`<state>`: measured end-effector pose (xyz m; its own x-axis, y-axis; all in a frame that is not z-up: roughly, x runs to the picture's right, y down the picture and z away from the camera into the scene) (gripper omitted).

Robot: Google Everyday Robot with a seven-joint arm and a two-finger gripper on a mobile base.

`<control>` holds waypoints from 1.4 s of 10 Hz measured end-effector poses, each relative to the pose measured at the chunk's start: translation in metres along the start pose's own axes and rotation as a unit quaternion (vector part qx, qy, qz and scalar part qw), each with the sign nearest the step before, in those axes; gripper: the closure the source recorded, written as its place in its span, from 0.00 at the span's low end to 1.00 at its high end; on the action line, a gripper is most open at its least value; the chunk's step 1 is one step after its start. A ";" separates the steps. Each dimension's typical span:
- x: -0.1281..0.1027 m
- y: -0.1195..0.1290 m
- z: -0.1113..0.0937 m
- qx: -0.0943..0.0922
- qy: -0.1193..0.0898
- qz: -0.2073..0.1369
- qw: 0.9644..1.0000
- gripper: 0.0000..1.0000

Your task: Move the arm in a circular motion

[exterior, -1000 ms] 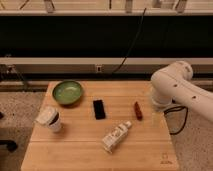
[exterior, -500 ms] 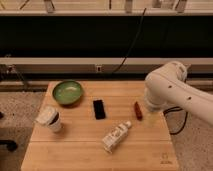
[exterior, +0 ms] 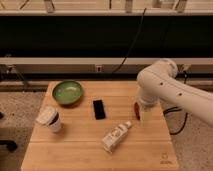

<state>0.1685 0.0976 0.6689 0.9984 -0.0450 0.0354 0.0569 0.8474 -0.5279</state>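
Over the table (exterior: 75,152), beside the bottle (exterior: 116,137), the arm (exterior: 172,90) holds its gripper (exterior: 145,115), state unclear.

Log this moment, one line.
arm: bent over table right side | tool: high, right of bottle | bowl, cup, phone: left of arm

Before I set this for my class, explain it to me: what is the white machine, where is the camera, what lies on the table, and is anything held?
The white machine is a robot arm reaching in from the right. Its gripper, the pale tip, hangs over the table near its right edge; I see nothing held. The camera looks down from the front. On the table: a green bowl, a black phone, a white cup, a white bottle lying down, and a red thing partly behind the arm.
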 end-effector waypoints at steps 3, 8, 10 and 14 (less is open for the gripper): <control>-0.004 0.003 0.002 -0.004 0.003 -0.012 1.000 0.20; -0.025 0.000 0.008 -0.003 0.000 -0.034 0.999 0.20; -0.020 0.001 0.011 -0.004 -0.002 -0.033 0.999 0.20; -0.038 0.000 0.019 -0.006 -0.010 -0.042 0.999 0.20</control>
<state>0.1305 0.1098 0.6834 0.9897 -0.1057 0.0965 0.1411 0.8342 -0.5331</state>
